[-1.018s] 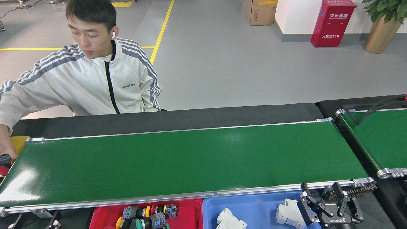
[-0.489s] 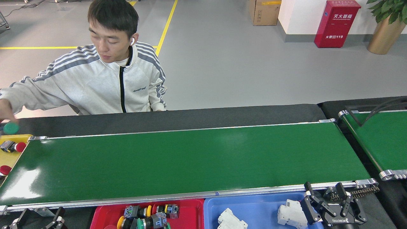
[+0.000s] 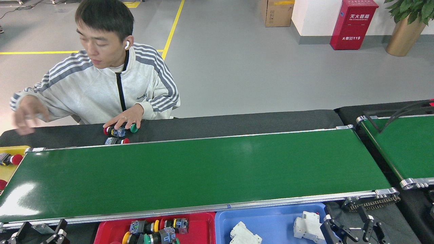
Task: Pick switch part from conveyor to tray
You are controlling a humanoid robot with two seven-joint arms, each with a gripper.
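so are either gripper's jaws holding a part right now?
No. The right gripper and left gripper are both open and empty; the conveyor carries no switch part.

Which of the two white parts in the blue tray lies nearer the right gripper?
The right-hand white part, close beside the right gripper. The other white part lies further left in the blue tray.

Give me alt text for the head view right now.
A long green conveyor lies bare; behind it a person's hand rests on switch parts. Near the bottom edge sit a red tray, a blue tray and both grippers.
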